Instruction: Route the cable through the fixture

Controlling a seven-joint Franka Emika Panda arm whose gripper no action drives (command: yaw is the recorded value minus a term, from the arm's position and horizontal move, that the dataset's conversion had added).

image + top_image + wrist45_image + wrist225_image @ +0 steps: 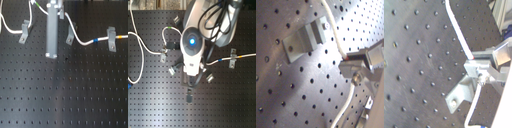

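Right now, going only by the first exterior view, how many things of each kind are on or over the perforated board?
metal clips: 3
white cable: 1, counting the stretches either side of the arm as one cord
gripper: 1
Total: 5

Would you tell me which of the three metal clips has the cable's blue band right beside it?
The clip at the first exterior view's right; the blue band lies just beside it.
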